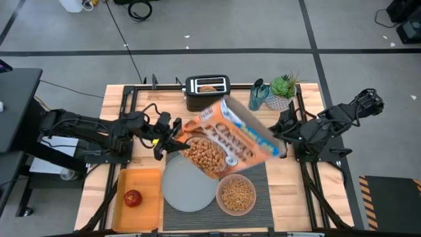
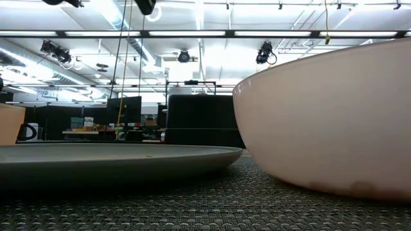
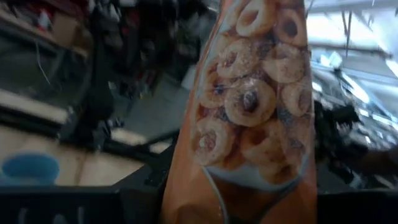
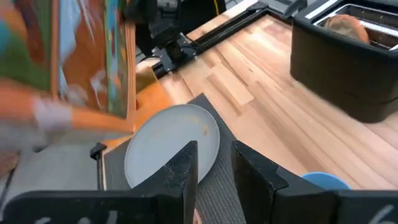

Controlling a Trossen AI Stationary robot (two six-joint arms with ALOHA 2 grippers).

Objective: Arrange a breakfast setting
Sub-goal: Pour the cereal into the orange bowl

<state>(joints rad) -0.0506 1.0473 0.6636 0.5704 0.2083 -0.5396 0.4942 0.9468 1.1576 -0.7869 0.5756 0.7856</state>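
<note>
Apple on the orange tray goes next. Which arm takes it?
Left, probably. The apple lies on the orange tray on the left arm's side; the right gripper, open, sits across the mat. But the left gripper holds the cereal box and must set it down first.

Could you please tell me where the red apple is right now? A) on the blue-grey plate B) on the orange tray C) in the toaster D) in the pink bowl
B: in the high view the red apple lies on the orange tray, left of the blue-grey plate, which is bare; the pink bowl holds brown cereal only.
</note>
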